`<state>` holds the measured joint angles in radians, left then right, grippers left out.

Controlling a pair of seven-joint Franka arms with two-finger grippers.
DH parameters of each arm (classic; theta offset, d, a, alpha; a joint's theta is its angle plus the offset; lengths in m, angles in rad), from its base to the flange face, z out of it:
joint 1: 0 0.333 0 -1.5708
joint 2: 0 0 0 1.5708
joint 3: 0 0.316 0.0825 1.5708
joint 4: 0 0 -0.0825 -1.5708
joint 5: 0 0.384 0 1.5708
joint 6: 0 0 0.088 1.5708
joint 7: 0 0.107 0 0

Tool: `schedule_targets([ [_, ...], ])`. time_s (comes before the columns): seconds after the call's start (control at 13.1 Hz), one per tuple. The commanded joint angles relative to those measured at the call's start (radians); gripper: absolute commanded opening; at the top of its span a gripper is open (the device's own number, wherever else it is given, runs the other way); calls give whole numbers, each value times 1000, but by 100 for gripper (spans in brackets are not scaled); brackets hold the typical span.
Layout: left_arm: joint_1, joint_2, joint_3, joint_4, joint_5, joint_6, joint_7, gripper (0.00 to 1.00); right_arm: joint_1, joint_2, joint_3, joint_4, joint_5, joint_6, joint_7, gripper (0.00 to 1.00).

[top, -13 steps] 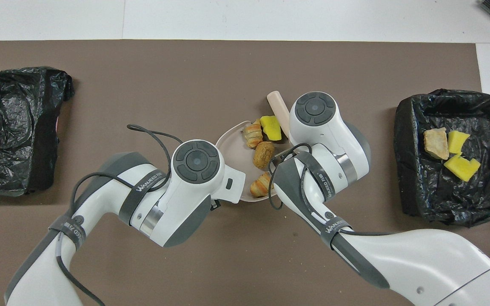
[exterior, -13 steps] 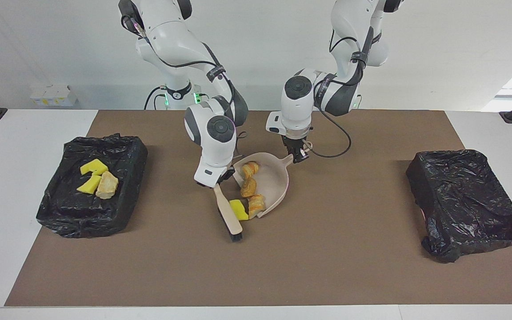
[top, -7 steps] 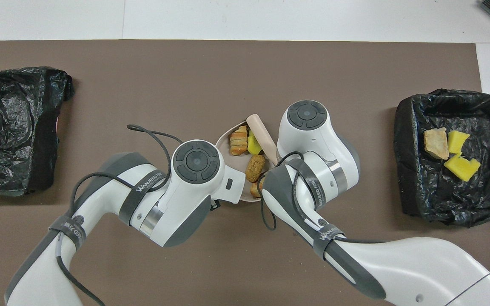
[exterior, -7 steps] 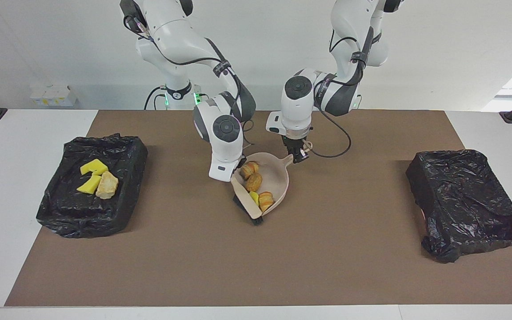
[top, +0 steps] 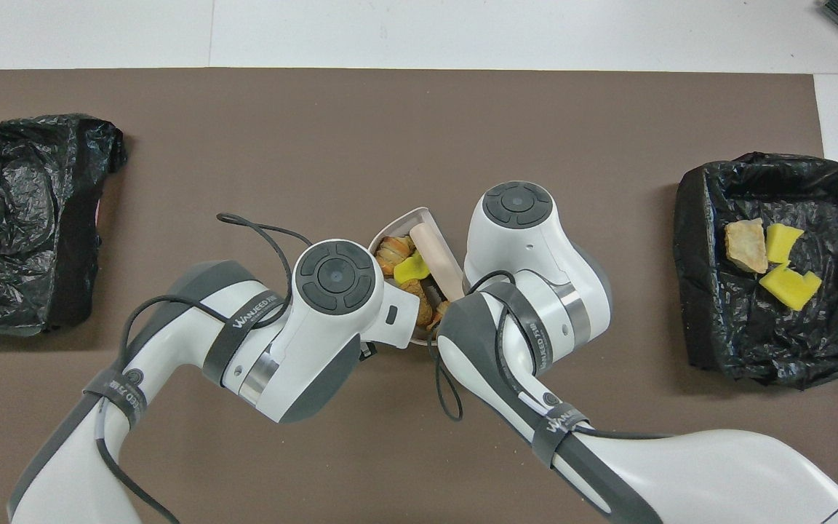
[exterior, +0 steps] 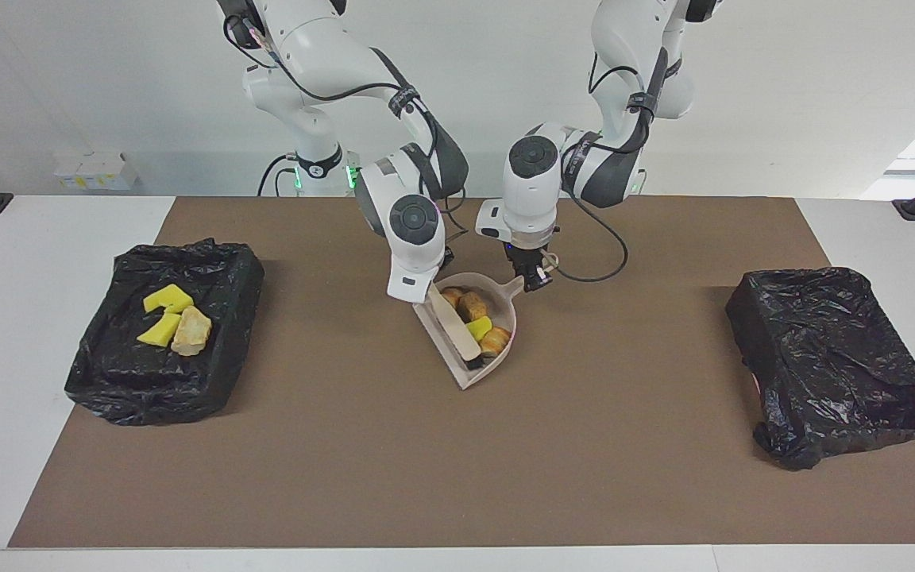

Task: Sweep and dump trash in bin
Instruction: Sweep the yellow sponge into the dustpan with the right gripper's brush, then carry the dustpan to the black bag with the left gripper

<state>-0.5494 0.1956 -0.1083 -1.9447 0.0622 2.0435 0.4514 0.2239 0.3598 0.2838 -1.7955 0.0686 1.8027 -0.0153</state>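
A beige dustpan (exterior: 460,372) lies mid-mat, and its rim also shows in the overhead view (top: 403,220). My left gripper (exterior: 535,278) is shut on its handle (exterior: 515,285). My right gripper (exterior: 428,292) is shut on a beige brush (exterior: 452,326) whose black bristles (exterior: 472,362) rest inside the pan. The brush also shows in the overhead view (top: 438,255). Several trash lumps sit in the pan: brown pieces (exterior: 472,304), a yellow chunk (exterior: 479,327) and an orange-brown piece (exterior: 496,341). In the overhead view both grippers are hidden under their wrists.
A black-lined bin (exterior: 223,266) at the right arm's end holds two yellow chunks (exterior: 167,299) and a beige lump (exterior: 191,330); it also shows in the overhead view (top: 695,218). A second black-lined bin (exterior: 831,357) stands at the left arm's end.
My right gripper swept the brush toward the left arm's end, into the dustpan. The yellow chunk and the orange-brown piece moved from the pan's mouth deeper inside. The left gripper stayed put.
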Motion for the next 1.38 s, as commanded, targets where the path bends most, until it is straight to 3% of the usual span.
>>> schedule_targets([
  [0.0,5,-28,4,-36,10,26,9,0,-61,-70,6,-28,17,-38,-49,0],
  [0.69,61,-25,13,4,14,24,203,0,-153,-242,-3,-12,-7,-313,6,0],
  [1.07,156,-93,13,13,10,-41,398,0,-75,-344,8,-160,10,-238,204,0],
  [1.3,280,-168,12,12,7,-88,562,0,1,-403,8,-226,58,-235,320,0],
])
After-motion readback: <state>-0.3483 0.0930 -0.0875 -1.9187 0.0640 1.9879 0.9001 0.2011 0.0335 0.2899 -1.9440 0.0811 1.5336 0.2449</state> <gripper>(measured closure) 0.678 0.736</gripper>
